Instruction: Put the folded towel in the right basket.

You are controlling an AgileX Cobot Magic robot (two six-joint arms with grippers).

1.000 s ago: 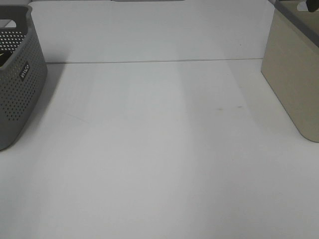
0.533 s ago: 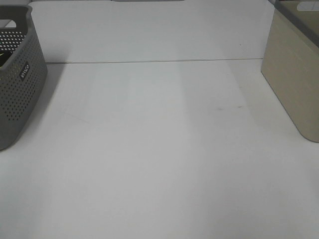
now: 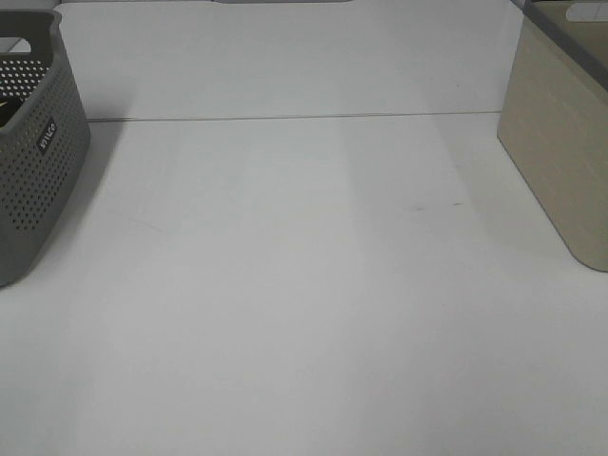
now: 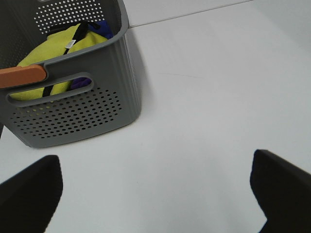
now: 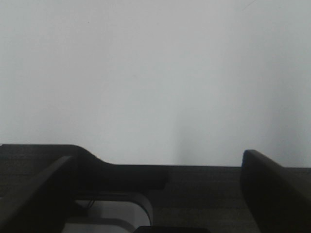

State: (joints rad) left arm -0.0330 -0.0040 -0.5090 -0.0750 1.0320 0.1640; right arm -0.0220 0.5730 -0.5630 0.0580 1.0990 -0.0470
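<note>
L gripper point(image 4: 155, 194) hung spread wide over the table point(image 3: 313, 285), fingers point(image 4: 29, 191) well apart w/ nothing between them. Just beyond it sat the grey basket point(image 4: 77, 104), perforated, holding a yellow cloth point(image 4: 58, 43) w/ something blue-purple point(image 4: 99, 26) behind; an orange piece point(image 4: 22, 76) lay across its near rim.

R gripper point(image 5: 155, 191) also stood parted and empty, both fingers point(image 5: 274, 194) dark at the frame edges. Under it: a dark rim point(image 5: 121, 170) w/ a pale patch point(image 5: 107, 213) below. Probably the table's edge and the robot's own base, but too dim to say.

Key relation: no towel lay on the table or in either gripper. My guess is it already sat in the beige basket, on the right side of the table, so the R arm was by far the nearer. Its long axis couldn't be read. A pale sliver point(image 3: 584, 11) showed over that basket's top edge in the high view, its handle opening.

If so, the task looked done or nearly so; the R arm was already clear of the basket.

Table was plain white, matte, w/ 2 faint marks point(image 3: 437, 204) right of centre. The 2 baskets sat well apart at opposite edges, w/ a white wall point(image 3: 285, 57) behind.
</note>
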